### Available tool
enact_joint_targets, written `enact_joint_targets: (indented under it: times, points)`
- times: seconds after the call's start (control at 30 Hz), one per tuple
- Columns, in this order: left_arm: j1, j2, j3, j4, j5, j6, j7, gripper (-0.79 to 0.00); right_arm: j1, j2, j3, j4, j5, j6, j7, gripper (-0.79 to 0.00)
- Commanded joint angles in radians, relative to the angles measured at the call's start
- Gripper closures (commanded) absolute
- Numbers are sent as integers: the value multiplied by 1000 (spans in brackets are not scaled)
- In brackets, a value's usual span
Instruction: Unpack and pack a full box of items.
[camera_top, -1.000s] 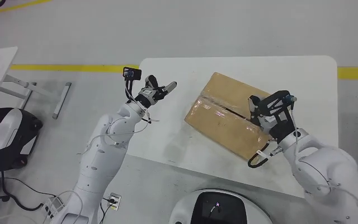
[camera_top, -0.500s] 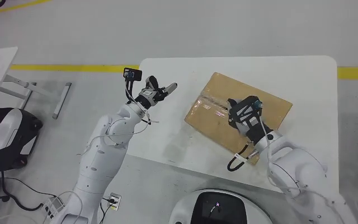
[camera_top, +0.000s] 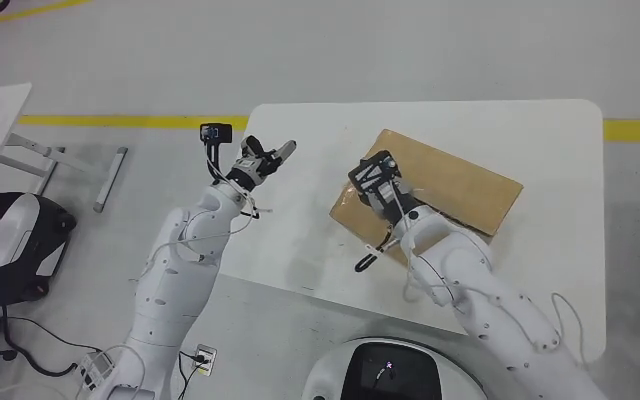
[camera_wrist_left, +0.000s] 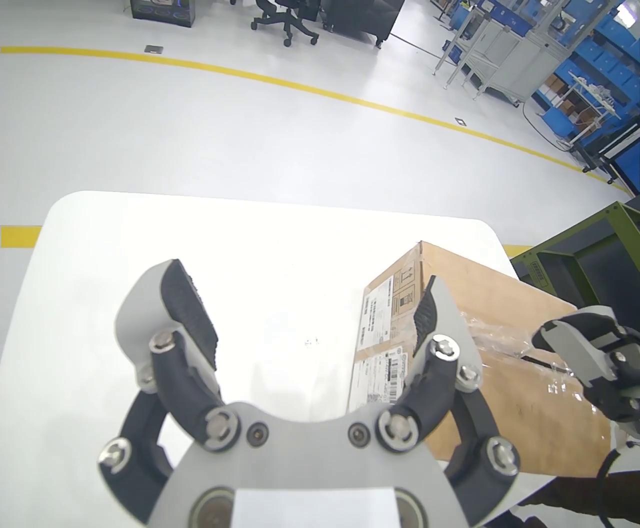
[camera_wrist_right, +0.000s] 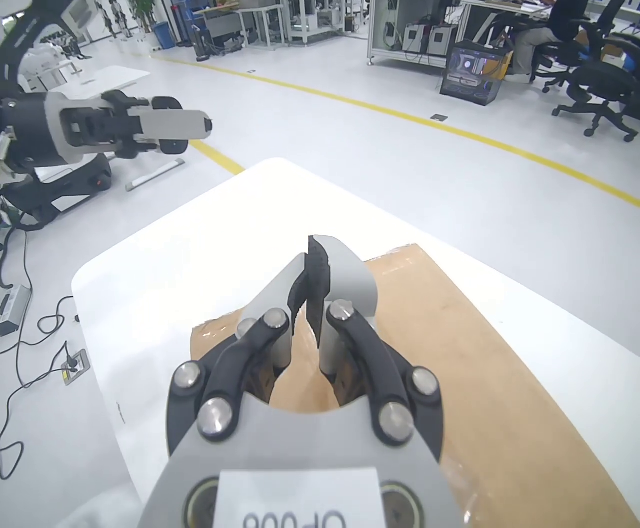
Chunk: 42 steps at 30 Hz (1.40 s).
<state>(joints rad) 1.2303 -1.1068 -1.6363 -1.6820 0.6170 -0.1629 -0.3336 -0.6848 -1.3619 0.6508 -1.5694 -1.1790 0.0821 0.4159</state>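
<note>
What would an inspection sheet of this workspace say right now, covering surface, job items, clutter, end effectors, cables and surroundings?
Surface: white table, rounded corners.
Job's things: cardboard box closed, clear tape on top, lying askew on the table.
Clutter: nothing seen.
End effectors: left end effector open, near the table's corner, apart from the box; right end effector shut, over the box top.
Cables: black loop at the right wrist; plugged socket on the floor.
Surroundings: yellow floor line, green cart, office chairs.
</note>
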Motion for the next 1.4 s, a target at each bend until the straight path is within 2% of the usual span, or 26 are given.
enact_joint_targets:
  times: [0.0, 0.17, 0.4, 0.7, 1.07, 1.37]
  points:
    - [1, 1, 0, -3, 0, -5, -4, -785, 7, -13, -8, 34, 12, 21, -1, 0]
    - [4, 0, 14, -7, -1, -19, -14, -785, -12, -28, 0, 45, 12, 75, 23, 0]
    - [-10, 1, 38, -4, 10, -42, -32, -785, -96, -18, 67, -32, -35, 134, 84, 0]
    - [-31, 1, 64, 4, 19, -55, -46, -785, -199, -1, 150, -107, -112, 136, 114, 0]
    - [-48, 0, 92, 11, 35, -51, -49, -785, -377, 30, 272, -295, -245, 146, 165, 0]
    - [-57, -1, 103, 16, 42, -51, -49, -785, -518, 46, 379, -406, -272, 150, 195, 0]
